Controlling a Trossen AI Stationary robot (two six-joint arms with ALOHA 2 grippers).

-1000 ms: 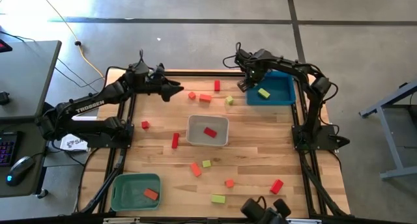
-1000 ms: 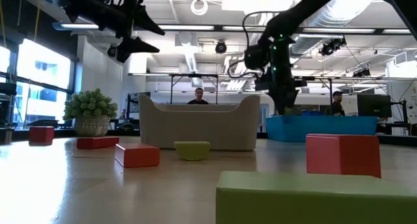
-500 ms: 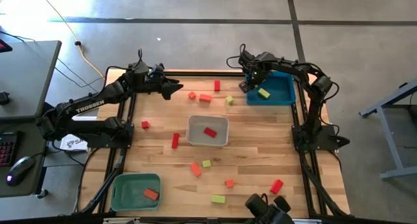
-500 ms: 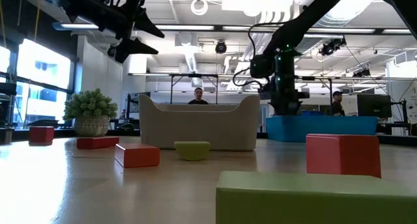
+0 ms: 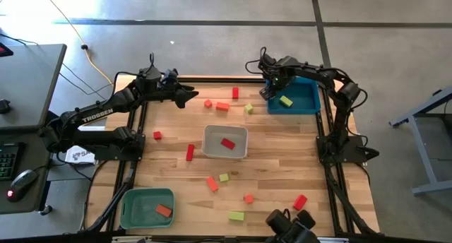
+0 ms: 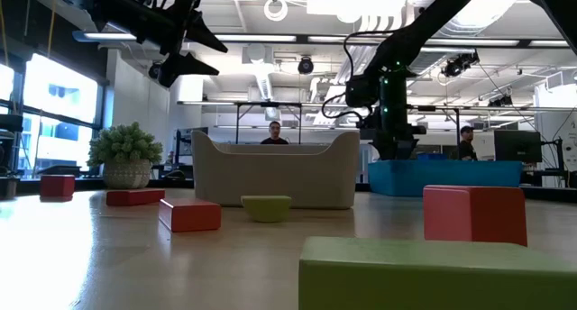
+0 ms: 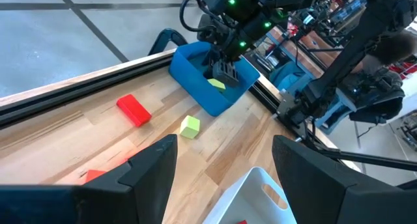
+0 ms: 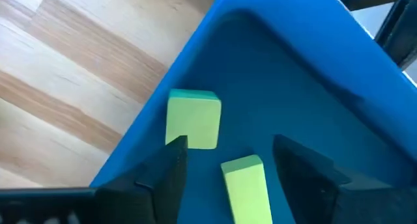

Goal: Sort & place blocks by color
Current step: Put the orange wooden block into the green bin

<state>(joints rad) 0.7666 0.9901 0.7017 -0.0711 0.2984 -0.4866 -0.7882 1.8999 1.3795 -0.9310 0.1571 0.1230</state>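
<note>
My right gripper (image 5: 268, 94) hangs open over the left side of the blue tray (image 5: 302, 92). Two yellow-green blocks lie in that tray: a cube (image 8: 193, 118) and a bar (image 8: 246, 180). The bar sits between the spread fingers with a gap on each side. My left gripper (image 5: 186, 96) stands open above the table's far left, nothing between its fingers. Loose red, orange and yellow-green blocks lie scattered on the wood, among them a red one (image 5: 235, 93) and a yellow-green one (image 5: 248, 109) near the blue tray.
A white tray (image 5: 212, 151) at the centre holds a red block (image 5: 227, 143). A green tray (image 5: 138, 208) at the near left holds an orange block (image 5: 164, 210). A fuzzy green plant (image 6: 126, 148) stands at the far left. People show in the room behind.
My right gripper has shifted slightly toward the table's right edge, over the blue tray, and its fingers have spread apart. My left gripper has kept still.
</note>
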